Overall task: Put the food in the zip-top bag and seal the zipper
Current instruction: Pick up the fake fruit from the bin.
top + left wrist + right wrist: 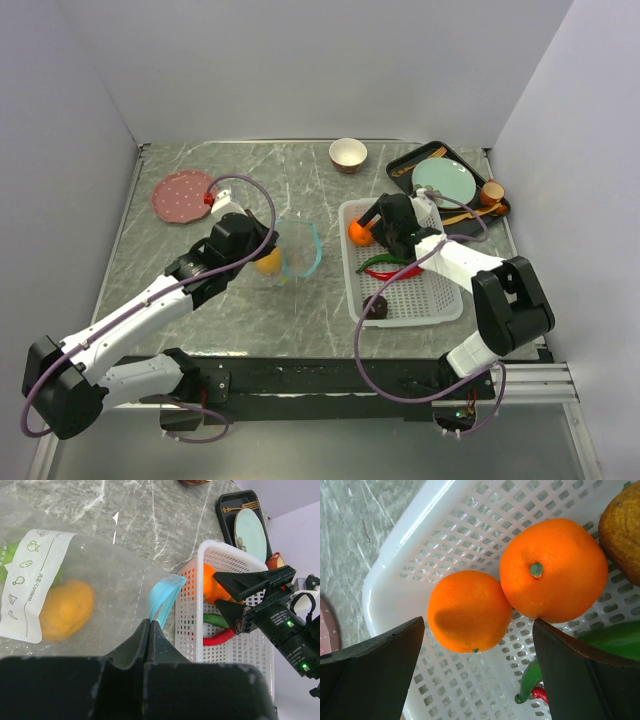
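The clear zip-top bag (pixel 292 248) lies mid-table, holding a yellow-orange fruit (pixel 65 610) and something green (pixel 6 562) behind its white label (pixel 34 582). My left gripper (pixel 149 623) is shut on the bag's mouth at the teal zipper (pixel 163 596). In the white basket (pixel 405 318) lie two oranges (pixel 469 611) (pixel 552 570), a brownish fruit (pixel 622 530), a green chili (pixel 615 640), a red chili (pixel 385 273) and a dark donut piece (pixel 377 307). My right gripper (pixel 479 625) is open just above the oranges, a finger on each side of the nearer one.
A tan bowl (pixel 347 153) stands at the back. A pink dotted plate (pixel 183 195) lies back left. A black tray (pixel 400 165) with a teal plate (pixel 445 178) and an orange cup (pixel 491 192) is back right, beside the basket.
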Tool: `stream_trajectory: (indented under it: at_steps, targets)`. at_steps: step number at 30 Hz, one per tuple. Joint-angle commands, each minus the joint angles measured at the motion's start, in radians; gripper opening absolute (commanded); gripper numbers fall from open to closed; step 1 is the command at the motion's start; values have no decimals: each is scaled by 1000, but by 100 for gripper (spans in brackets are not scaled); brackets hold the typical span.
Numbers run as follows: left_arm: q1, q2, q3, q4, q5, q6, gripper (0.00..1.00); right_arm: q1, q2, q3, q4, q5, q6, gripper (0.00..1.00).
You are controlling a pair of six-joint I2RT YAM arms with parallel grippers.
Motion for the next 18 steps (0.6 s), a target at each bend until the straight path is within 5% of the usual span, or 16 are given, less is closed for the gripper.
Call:
stream_trajectory:
  at_steps: [1, 13, 18]
  targets:
    - [11, -2, 44, 11, -13, 20, 1, 7, 25, 46, 0, 34, -6, 95]
    - [22, 22, 48, 15, -4, 23, 1, 7, 97, 93, 8, -29, -34, 95]
    - [26, 32, 50, 20, 1, 25, 1, 5, 111, 89, 31, -55, -48, 78]
